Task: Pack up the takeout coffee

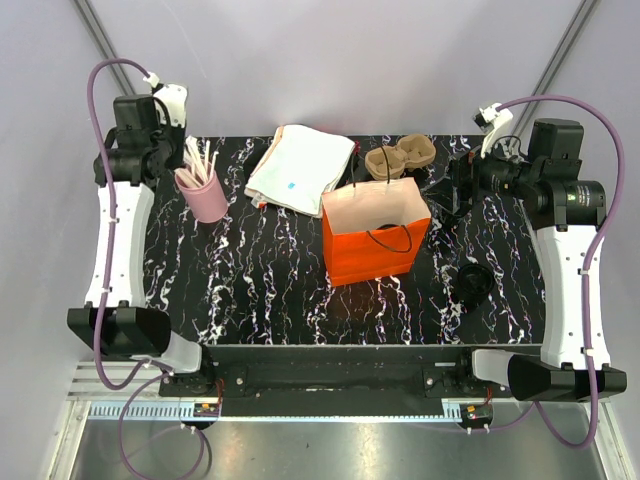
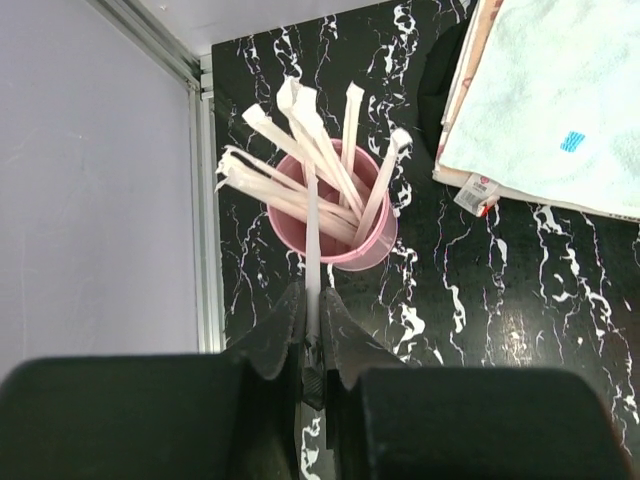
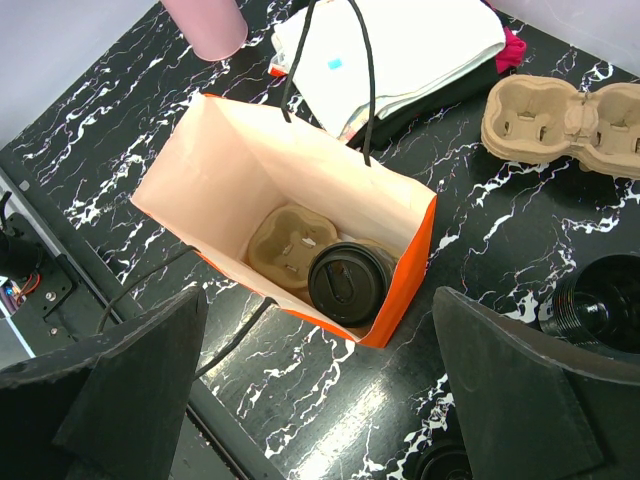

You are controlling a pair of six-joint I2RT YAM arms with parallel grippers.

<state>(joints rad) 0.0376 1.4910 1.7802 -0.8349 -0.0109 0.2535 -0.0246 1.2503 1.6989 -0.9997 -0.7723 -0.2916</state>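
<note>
coffee (image 3: 348,283): black lidded cup, upright, seated in one hollow of a tray (image 3: 283,247) at the bottom of the orange bag (image 3: 215,165). other hollow bare. reads as packed.

handling, my guess: paper cup, light unless filled, and i cannot tell if it is. thin wall, will dent under a hard pinch. lid is smooth and may pop, so don't lift by it. best hold is on the wall just under the lid rim, from straight above.

in the way: bag walls sit close on the cup's near side. cord handles (image 3: 362,80) arch over the mouth and could snag a finger. bag is soft paper and tips easily.

right gripper (image 3: 320,300): up in the air to the right of the bag, jaws wide apart, holding nothing.
left gripper (image 2: 312,335): over the pink cup (image 2: 372,245), jaws pinched on one wrapped stirrer (image 2: 312,240).

around: spare tray (image 3: 565,115) beyond the bag, folded cloth (image 3: 410,45), black round stack (image 3: 600,300) beside the bag, lids or cups, cannot tell.
</note>
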